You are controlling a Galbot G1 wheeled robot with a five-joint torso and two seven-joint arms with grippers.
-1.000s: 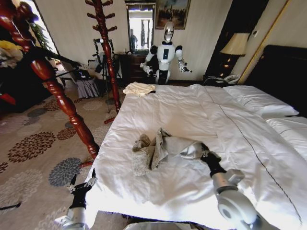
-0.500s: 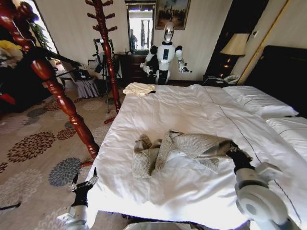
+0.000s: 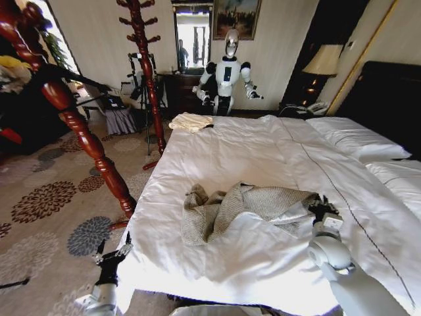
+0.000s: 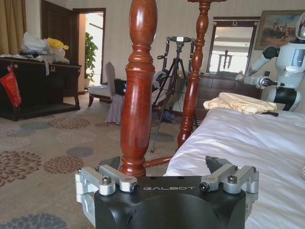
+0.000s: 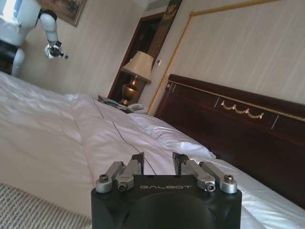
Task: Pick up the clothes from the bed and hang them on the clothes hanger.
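The clothes, a grey-beige knit cardigan [image 3: 243, 205], lie crumpled and stretched across the near part of the bed [image 3: 263, 151]; a strip of the knit also shows in the right wrist view [image 5: 28, 210]. My right gripper [image 3: 321, 204] sits just past the cardigan's right end. In its wrist view the right gripper [image 5: 158, 160] is open with nothing between its fingers. My left gripper [image 3: 113, 249] hangs low beside the bed's left corner, and it too is open [image 4: 162, 164]. A slim black bar [image 3: 72, 79] on the near coat stand looks like the clothes hanger.
Two reddish-brown coat stands [image 3: 85, 138] [image 3: 148, 72] rise left of the bed. A cream folded cloth [image 3: 191, 122] lies on the far corner. Another robot [image 3: 227, 76] stands past the bed's far end. Pillows [image 3: 355, 138], a dark headboard [image 3: 388, 99] and a lamp [image 3: 323, 62] are at the right.
My right gripper pulled the cardigan's end to the right, spreading it out, and then let go of it. It now stands open beside it. The left arm stayed still.
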